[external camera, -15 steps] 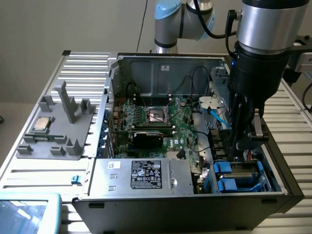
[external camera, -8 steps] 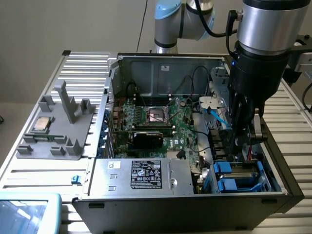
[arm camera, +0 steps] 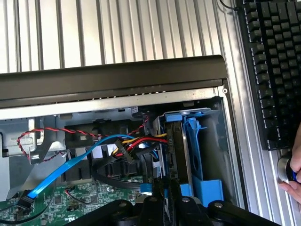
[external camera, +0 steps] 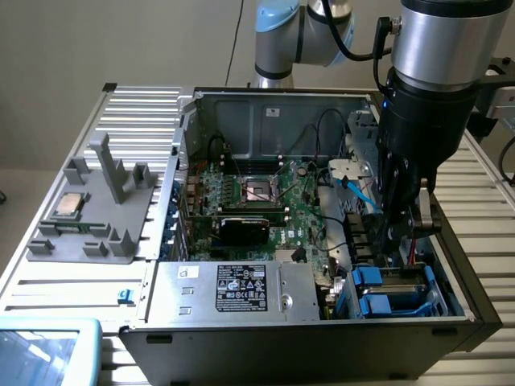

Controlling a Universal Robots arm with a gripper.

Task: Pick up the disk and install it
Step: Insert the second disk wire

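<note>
On the ribbed metal desk (external camera: pixel 137 121) the open computer case (external camera: pixel 322 338) held the pincer (external camera: pixel 412 227) over the drive bay, seemingly clamped on the disk (arm camera: pixel 175 141) edgewise between blue rails, where loose cables (arm camera: pixel 134 148) could snag it.

Silver arm (external camera: pixel 438 40), pale-blue joints, black gripper (external camera: pixel 406 221)

Even, soft indoor light — case interior (external camera: pixel 273 161) shadowed, slight glare on slatted table (arm camera: pixel 117 33)
</note>
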